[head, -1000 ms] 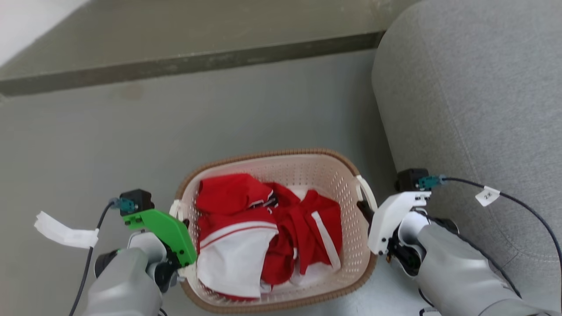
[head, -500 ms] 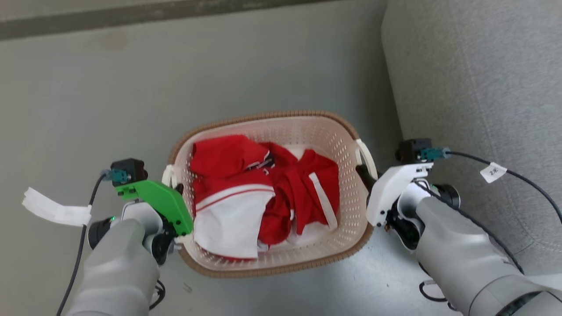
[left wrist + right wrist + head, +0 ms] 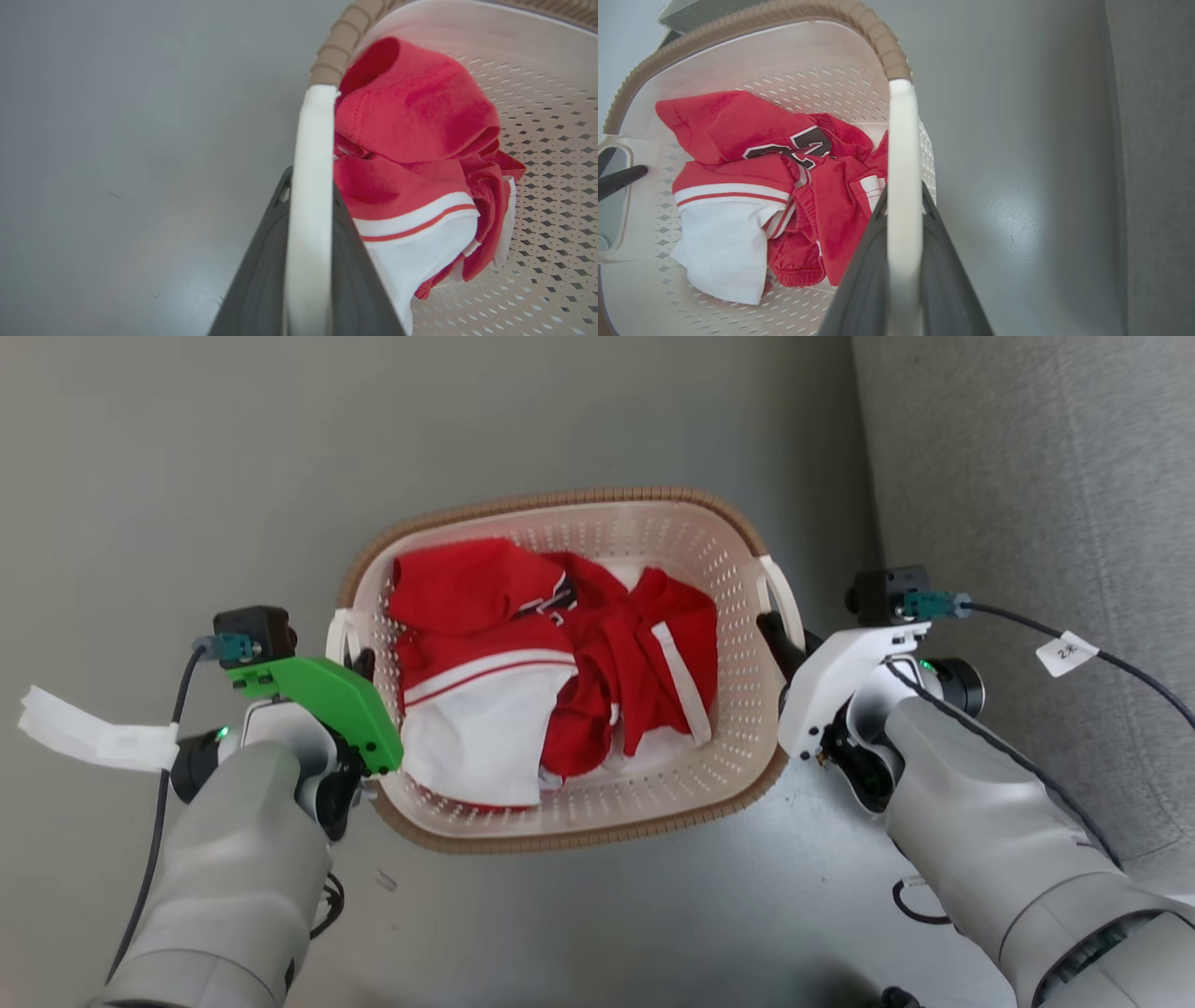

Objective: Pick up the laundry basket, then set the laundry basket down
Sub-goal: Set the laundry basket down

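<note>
- Head view: laundry basket is over grey floor, beside a grey sofa; red-and-white clothes lie inside;
- Left wrist view: left gripper pinches one white loop handle;
- Right wrist view: right gripper pinches the opposite handle

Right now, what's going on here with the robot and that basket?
A two-armed robot is holding a laundry basket by its side handles: the left jaws are clamped on the left handle, the right jaws on the right handle. Red and white clothes lie inside. Whether the basket is off the grey floor cannot be told.
</note>
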Tool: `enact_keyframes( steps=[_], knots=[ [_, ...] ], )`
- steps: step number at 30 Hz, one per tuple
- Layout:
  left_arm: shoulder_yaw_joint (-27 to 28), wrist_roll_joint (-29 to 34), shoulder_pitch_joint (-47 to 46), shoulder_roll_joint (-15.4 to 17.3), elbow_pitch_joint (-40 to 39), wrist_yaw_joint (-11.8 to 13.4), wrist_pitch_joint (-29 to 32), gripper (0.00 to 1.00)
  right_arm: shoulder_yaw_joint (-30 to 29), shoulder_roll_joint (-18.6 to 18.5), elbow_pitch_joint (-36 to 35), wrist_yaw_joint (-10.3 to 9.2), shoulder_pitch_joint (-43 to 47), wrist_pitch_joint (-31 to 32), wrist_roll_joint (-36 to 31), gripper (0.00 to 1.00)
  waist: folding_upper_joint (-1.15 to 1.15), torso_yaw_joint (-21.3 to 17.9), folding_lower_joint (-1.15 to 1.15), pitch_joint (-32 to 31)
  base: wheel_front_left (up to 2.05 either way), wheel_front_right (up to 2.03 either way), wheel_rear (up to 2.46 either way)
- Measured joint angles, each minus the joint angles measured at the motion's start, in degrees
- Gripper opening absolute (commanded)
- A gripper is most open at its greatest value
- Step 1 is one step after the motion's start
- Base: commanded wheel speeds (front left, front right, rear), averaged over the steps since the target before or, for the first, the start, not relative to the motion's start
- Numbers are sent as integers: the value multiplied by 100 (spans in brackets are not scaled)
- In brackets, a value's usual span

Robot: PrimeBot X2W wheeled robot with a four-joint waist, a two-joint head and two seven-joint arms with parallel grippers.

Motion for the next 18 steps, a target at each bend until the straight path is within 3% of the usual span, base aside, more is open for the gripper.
enact_keyframes(
  steps=[18],
  knots=[
    [-24, 190, -513, 19, 8, 90, -326, 0, 32, -47, -1, 0, -479, -222, -14, 0, 0, 79, 0, 946, 0, 0, 0]
  ],
)
